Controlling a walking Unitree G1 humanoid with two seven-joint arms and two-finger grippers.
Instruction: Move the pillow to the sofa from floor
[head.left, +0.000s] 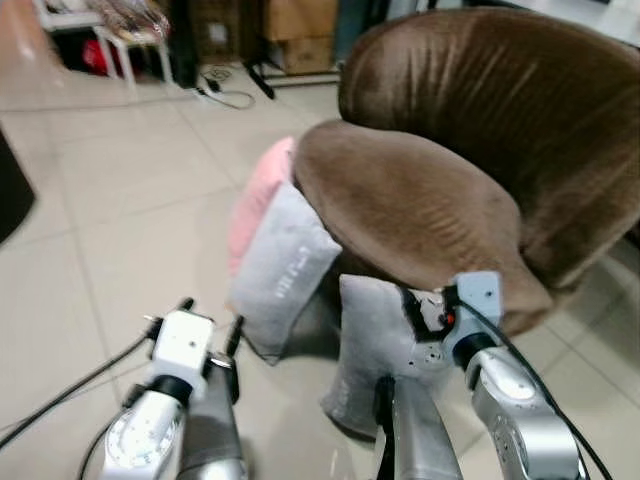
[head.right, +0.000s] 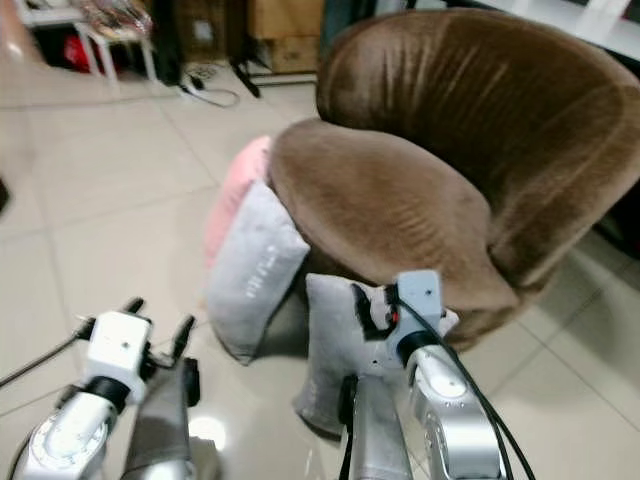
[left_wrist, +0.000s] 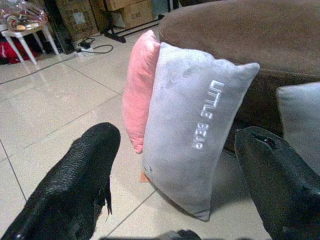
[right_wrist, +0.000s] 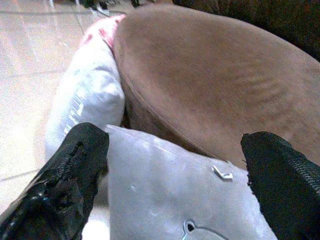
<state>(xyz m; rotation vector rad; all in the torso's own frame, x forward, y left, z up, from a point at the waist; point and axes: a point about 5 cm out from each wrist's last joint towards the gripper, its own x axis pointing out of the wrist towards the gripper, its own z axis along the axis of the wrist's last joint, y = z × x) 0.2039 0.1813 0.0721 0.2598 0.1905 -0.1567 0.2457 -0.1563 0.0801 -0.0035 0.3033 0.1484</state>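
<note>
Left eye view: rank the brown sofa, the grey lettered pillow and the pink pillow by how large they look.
1. Brown sofa, by far the largest.
2. Grey lettered pillow, leaning against the sofa's front.
3. Pink pillow, smallest as seen, but the grey lettered pillow hides part of it and sits nearer the camera, so their true sizes may be alike.

Silver arms, black-fingered right hand (head.left: 415, 305)

Brown velvet sofa (head.left: 480, 150), plush grey pillow (left_wrist: 192, 135), glossy tiles (head.left: 130, 190).
</note>
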